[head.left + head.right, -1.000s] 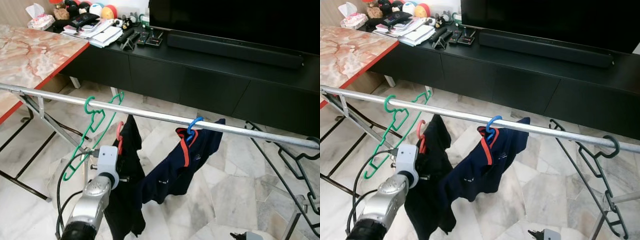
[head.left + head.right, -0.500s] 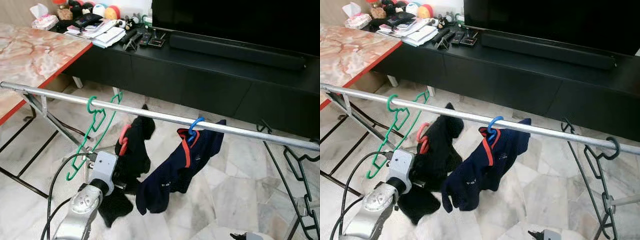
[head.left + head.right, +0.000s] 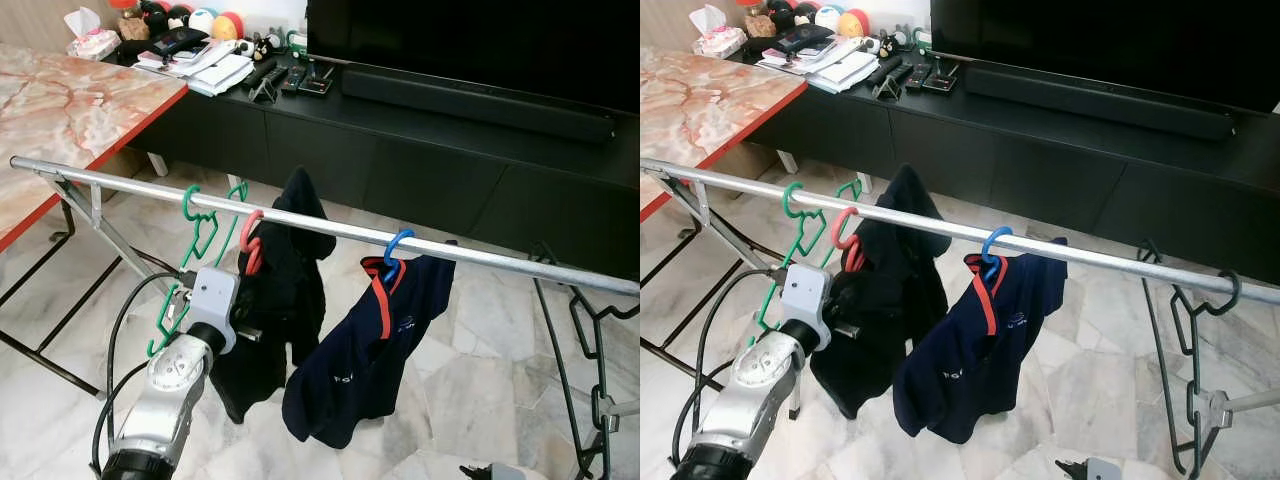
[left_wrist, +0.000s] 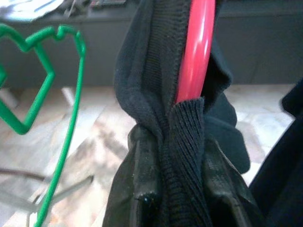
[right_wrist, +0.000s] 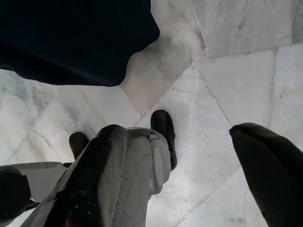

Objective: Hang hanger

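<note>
Left gripper (image 4: 182,189) clenched on black garment (image 3: 285,300) and its red hanger (image 3: 250,243), whose hook is in front of the rail (image 3: 480,258), not yet over it. Green hanger (image 3: 195,225) at 9 o'clock of it, blue hanger (image 3: 393,255) with navy shirt (image 3: 385,350) at 3 o'clock. Right gripper (image 5: 189,170) spread apart above marble floor (image 5: 236,90).

red hanger (image 3: 251,243) | plastic, carries a black garment (image 3: 283,300) | hook is in front of the metal rail (image 3: 470,257), not yet over it, between the green hanger (image 3: 197,250) and the blue hanger (image 3: 393,258) | garment hangs down, bunched at the neck | left gripper (image 4: 176,198) fingers closed on the collar below the hook
</note>
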`<state>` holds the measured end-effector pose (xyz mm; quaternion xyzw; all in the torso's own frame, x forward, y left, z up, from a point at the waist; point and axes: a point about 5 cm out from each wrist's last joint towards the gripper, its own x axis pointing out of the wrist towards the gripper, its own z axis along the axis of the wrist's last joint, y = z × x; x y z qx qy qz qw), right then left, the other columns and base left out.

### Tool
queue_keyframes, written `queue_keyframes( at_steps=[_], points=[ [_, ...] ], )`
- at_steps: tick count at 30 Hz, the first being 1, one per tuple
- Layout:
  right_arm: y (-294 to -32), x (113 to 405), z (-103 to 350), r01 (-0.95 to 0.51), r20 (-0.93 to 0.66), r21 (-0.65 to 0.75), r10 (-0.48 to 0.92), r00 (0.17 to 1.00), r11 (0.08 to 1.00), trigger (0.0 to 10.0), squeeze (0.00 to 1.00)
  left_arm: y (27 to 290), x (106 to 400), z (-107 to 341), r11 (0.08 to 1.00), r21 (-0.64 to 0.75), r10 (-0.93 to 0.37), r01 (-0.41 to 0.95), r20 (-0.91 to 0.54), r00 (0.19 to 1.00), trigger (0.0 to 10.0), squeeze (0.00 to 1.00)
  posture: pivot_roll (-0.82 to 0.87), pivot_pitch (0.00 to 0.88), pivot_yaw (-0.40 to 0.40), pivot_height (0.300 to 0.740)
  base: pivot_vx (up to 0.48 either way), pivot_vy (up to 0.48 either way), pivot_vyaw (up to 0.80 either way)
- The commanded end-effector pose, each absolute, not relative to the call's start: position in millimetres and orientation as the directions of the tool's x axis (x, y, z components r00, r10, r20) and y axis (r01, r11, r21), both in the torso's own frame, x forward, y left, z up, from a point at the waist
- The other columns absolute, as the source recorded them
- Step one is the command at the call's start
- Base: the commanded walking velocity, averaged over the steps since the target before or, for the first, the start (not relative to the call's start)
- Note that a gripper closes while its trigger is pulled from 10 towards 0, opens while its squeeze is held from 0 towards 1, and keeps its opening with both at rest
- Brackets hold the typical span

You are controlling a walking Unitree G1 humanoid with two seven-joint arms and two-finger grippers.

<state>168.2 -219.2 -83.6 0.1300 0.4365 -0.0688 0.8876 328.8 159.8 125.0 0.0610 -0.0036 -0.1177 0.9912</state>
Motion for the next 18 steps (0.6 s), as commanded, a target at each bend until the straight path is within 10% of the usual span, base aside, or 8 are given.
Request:
queue_keyframes(
  at_steps=[1,18],
  points=[
    [-219.9,159.5,-87.5,0.256,-0.810,0.167,-0.015,0.586,0.952,10.0,0.00,162.8,334.0,130.7,0.974,0.118,-0.196,0.195,-0.007,0.981,10.0,0.00,-0.05,0.198,-0.007,0.740,0.000,0.000,0.00],
    [-219.1,160.7,-87.3,0.259,-0.811,0.174,-0.010,0.584,0.950,10.0,0.00,155.5,347.0,102.7,0.992,0.043,-0.103,0.122,-0.313,0.944,10.0,0.00,-0.05,0.202,-0.008,0.740,0.000,0.000,0.00]
  ],
)
